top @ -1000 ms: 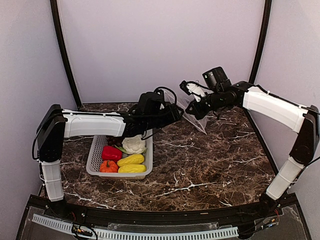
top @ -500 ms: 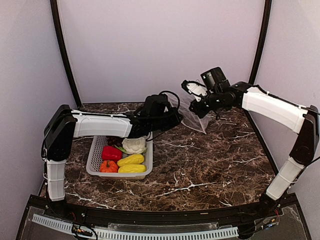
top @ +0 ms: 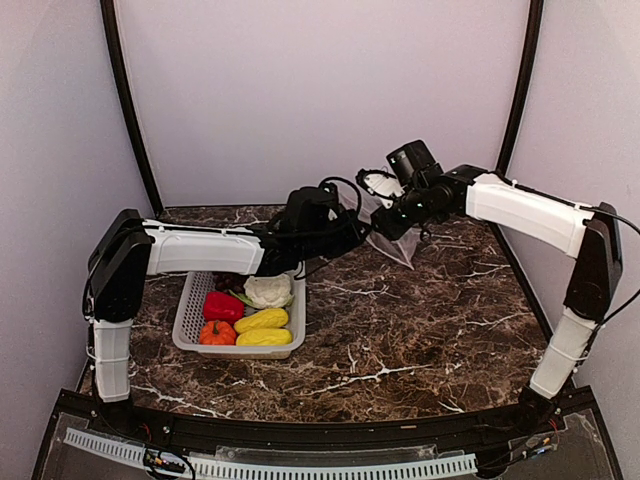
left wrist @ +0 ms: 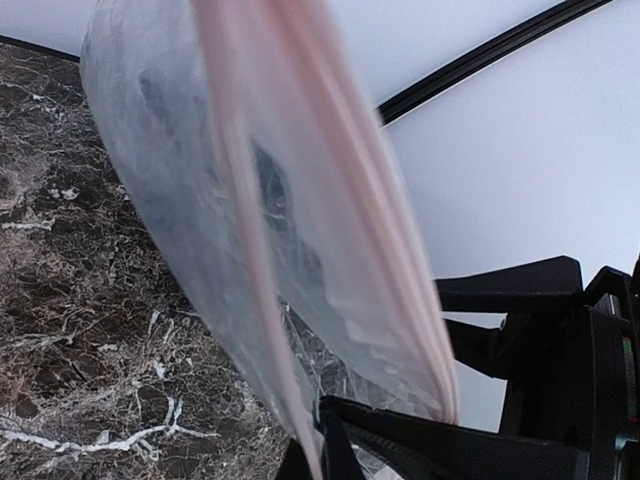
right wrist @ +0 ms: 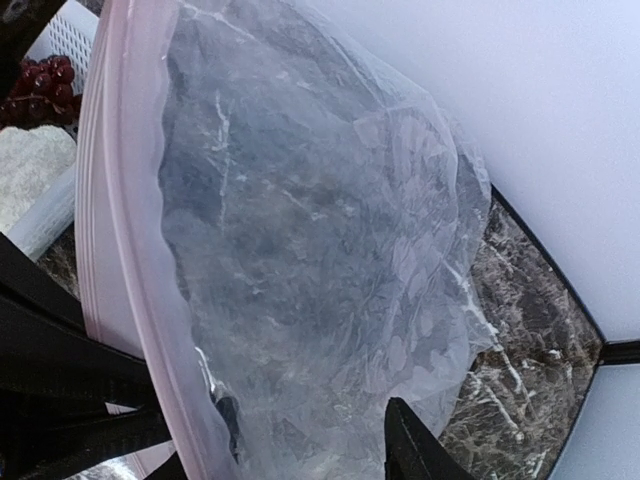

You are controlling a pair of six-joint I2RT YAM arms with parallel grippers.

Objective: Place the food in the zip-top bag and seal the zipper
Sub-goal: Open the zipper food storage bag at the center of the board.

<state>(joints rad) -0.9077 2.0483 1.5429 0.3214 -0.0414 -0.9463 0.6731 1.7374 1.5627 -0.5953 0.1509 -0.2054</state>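
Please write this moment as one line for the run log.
left pincer: shut on bag edge | right pincer: open at bag | bag: empty | food: in basket

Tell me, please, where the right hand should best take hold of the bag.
Probably the free lip of the pink zipper strip, from the right: the left hand pinches the other lip, so the bag hangs with its mouth parted toward the left.

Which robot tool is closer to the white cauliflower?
Left. The left tool grips the bag just past the far right corner of the basket holding the cauliflower; the right tool is farther right, across the bag.
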